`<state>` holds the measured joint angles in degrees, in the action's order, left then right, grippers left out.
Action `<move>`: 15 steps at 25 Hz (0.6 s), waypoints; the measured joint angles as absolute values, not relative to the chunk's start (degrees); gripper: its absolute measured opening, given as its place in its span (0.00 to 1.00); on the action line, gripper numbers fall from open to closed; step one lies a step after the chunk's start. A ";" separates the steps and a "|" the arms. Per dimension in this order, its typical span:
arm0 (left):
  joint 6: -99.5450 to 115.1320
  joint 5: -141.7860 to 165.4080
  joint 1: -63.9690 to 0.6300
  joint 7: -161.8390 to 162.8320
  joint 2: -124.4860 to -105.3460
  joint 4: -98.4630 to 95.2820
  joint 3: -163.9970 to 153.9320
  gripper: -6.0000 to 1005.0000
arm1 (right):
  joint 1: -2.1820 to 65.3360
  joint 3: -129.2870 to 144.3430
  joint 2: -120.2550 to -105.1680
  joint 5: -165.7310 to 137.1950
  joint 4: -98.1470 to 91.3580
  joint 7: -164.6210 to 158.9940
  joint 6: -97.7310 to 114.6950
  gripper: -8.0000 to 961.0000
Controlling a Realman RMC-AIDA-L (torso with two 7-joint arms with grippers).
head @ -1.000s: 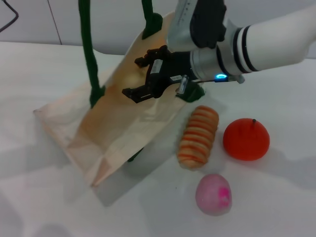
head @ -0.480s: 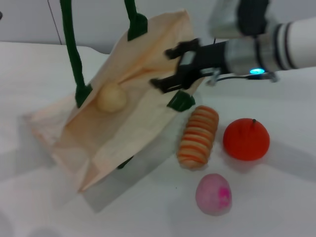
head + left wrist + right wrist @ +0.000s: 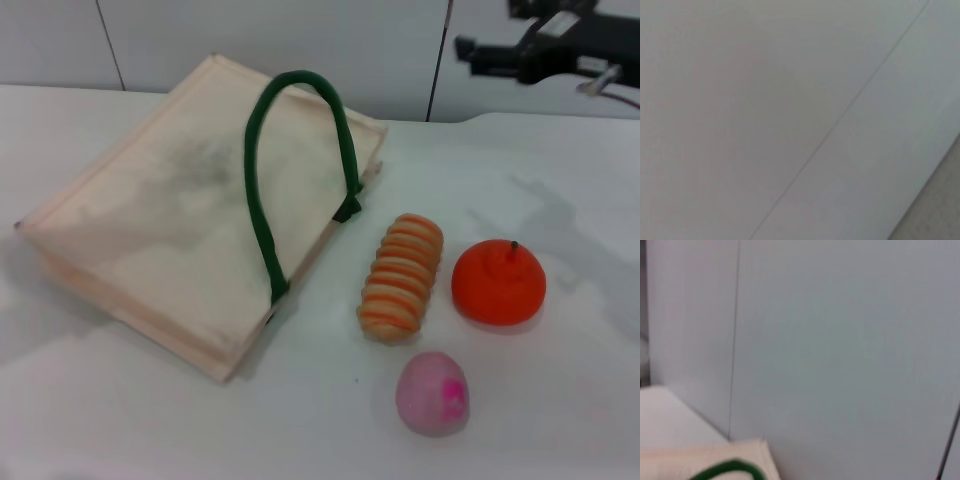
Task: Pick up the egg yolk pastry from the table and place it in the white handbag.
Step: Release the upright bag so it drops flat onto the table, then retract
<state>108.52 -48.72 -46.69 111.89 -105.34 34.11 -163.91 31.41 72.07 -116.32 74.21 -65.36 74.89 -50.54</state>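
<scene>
1. Lying flat on the white desk [image 3: 560, 200], the large cream-beige fabric handbag [image 3: 160, 230] fills the left half, its far corner near the desk's back edge.
2. One thick dark green rope handle [image 3: 270, 170] arches over the upper face of the bag, its two ends meeting the bag's right-hand edge; a strip of the same bag and handle shows in the right wrist view [image 3: 725, 467] against a pale wall panel.
3. No small cream-tan egg yolk pastry shows anywhere on the desk or on top of the bag; where it is cannot be told from these views.
4. Just beside the bag's right edge lies a long ridged bread roll with orange stripes [image 3: 402, 277], pointing toward the back edge of the desk.
5. A round orange fruit with a small dark stem [image 3: 498, 281] sits close to the right of the roll, apart from it.
6. A pink-purple ball [image 3: 432, 393] rests nearer the desk's front edge, in front of the roll and the fruit.
7. The right gripper [image 3: 500, 50], black, hangs high beyond the desk's far right corner, in front of the wall, well apart from every item; its fingers stand apart and hold nothing.
8. The left gripper does not show; its wrist camera sees only a plain grey panel with a thin seam.
</scene>
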 joint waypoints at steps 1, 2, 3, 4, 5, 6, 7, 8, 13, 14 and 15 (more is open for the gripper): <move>108.14 -48.74 -46.34 111.78 -105.38 34.09 -163.84 0.29 | 30.68 71.74 -116.33 76.09 -65.52 76.24 -50.37 0.92; 107.86 -48.89 -46.10 111.58 -105.46 34.08 -163.76 0.31 | 29.82 71.42 -116.33 78.72 -65.55 78.15 -50.29 0.92; 107.54 -49.67 -45.73 111.18 -105.64 34.08 -163.73 0.33 | 28.99 71.19 -116.33 81.37 -65.46 80.27 -50.25 0.92; 107.30 -50.80 -45.32 110.37 -105.92 34.08 -163.73 0.35 | 28.14 71.13 -116.36 84.29 -65.18 82.75 -50.24 0.92; 107.07 -52.24 -44.78 109.07 -106.28 34.08 -163.77 0.36 | 27.34 71.08 -116.39 87.55 -64.70 85.56 -50.23 0.92; 107.00 -53.14 -44.44 107.95 -106.57 34.08 -163.80 0.38 | 26.74 71.08 -116.44 90.34 -64.22 88.06 -50.24 0.92; 106.81 -54.49 -43.90 106.18 -107.03 34.09 -163.81 0.40 | 26.08 71.05 -116.48 94.12 -63.25 91.20 -50.26 0.92; 106.44 -55.63 -43.34 103.84 -107.68 34.06 -163.81 0.42 | 25.52 71.05 -116.51 97.99 -61.94 94.39 -50.42 0.92; 101.78 -60.49 -41.16 89.85 -111.84 33.34 -163.53 0.69 | 24.11 70.99 -116.53 118.58 -50.99 115.89 -54.81 0.92; 100.84 -61.77 -40.80 86.98 -112.78 33.29 -163.55 0.71 | 24.06 70.99 -116.53 122.44 -48.24 120.00 -56.05 0.92; 99.73 -63.06 -40.50 83.68 -113.79 33.22 -163.56 0.73 | 24.09 70.99 -116.55 126.16 -45.73 123.68 -57.15 0.92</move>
